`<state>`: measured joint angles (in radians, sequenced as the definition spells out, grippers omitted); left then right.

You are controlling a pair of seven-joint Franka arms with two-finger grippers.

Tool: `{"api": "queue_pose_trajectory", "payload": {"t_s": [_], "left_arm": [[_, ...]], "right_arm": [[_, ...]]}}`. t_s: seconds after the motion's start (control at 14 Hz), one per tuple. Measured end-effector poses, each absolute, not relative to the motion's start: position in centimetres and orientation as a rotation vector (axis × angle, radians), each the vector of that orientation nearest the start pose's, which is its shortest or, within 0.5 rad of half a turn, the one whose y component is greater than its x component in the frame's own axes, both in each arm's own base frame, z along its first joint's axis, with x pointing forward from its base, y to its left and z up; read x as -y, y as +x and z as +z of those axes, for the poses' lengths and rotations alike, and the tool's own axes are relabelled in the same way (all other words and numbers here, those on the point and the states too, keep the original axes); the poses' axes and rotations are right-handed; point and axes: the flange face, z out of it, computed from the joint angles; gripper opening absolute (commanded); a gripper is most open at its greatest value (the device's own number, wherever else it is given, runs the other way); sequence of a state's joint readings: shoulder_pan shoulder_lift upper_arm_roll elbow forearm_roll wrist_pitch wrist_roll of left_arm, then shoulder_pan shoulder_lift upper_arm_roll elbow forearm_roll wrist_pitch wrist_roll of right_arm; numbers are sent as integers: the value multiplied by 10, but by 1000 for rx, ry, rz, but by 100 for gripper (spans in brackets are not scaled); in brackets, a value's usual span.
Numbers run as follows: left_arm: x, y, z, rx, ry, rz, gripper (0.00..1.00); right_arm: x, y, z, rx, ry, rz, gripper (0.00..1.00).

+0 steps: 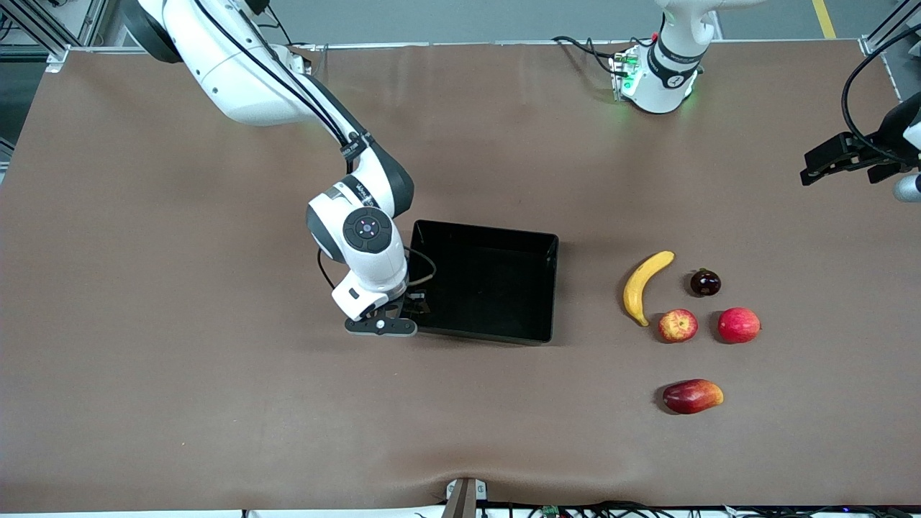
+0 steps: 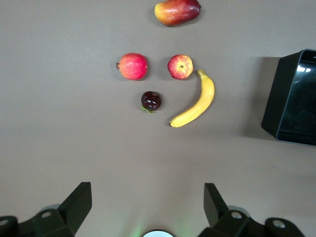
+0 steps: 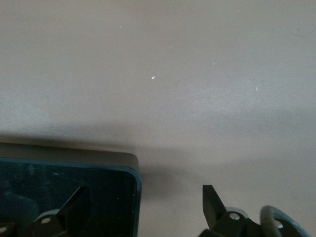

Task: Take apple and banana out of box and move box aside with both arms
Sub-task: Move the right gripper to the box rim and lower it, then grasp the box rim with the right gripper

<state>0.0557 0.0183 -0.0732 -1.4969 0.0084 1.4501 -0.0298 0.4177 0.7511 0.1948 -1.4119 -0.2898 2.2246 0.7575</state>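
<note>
The black box (image 1: 486, 232) lies mid-table. My right gripper (image 1: 406, 308) is open at the box's corner toward the right arm's end. It straddles the wall: in the right wrist view, one finger is over the inside of the box (image 3: 69, 159) and the other finger (image 3: 210, 197) is over the table, with the right gripper (image 3: 144, 192) gripping nothing. The yellow banana (image 1: 645, 284) and the red-and-yellow apple (image 1: 678, 325) lie toward the left arm's end. My left gripper (image 1: 811, 173) hangs open and empty over the table at that end. The left wrist view shows the left gripper (image 2: 147, 191), banana (image 2: 195, 101), apple (image 2: 180, 66) and box (image 2: 291, 98).
A plain red round fruit (image 1: 739, 324) sits beside the apple. A small dark fruit (image 1: 705, 282) lies beside the banana. A red-and-yellow mango-like fruit (image 1: 692, 396) is nearer to the front camera than the apple. The brown table (image 1: 180, 360) stretches wide at the right arm's end.
</note>
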Motion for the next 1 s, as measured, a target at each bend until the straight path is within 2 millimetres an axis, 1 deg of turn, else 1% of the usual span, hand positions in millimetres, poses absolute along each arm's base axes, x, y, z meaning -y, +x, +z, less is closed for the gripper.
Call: {"api": "queue_pose_trajectory", "payload": {"t_s": [0.21, 0.29, 0.43, 0.5, 0.71, 0.78, 0.86, 0.93, 1.0], "left_arm": [[8, 548, 639, 22, -3131, 102, 100], [8, 548, 639, 22, -3131, 102, 100], [8, 548, 639, 22, -3131, 102, 100], [8, 548, 639, 22, -3131, 102, 100], [8, 548, 639, 21, -3131, 102, 100], [8, 548, 639, 20, -3131, 102, 100], [8, 548, 639, 20, -3131, 102, 100], [8, 548, 639, 20, -3131, 102, 100], [8, 548, 639, 20, -3131, 102, 100]], "right_arm": [[-392, 623, 259, -23, -3181, -214, 100], [-393, 623, 255, -15, -3182, -219, 97], [-396, 623, 247, 1, -3171, -229, 75], [-398, 622, 244, 8, -3168, -230, 68], [-402, 620, 241, 19, -3167, -230, 54], [-402, 619, 241, 20, -3166, -231, 54], [-403, 619, 241, 21, -3166, -232, 51], [-403, 619, 241, 22, -3165, -233, 44], [-403, 619, 241, 22, -3164, -234, 40]]}}
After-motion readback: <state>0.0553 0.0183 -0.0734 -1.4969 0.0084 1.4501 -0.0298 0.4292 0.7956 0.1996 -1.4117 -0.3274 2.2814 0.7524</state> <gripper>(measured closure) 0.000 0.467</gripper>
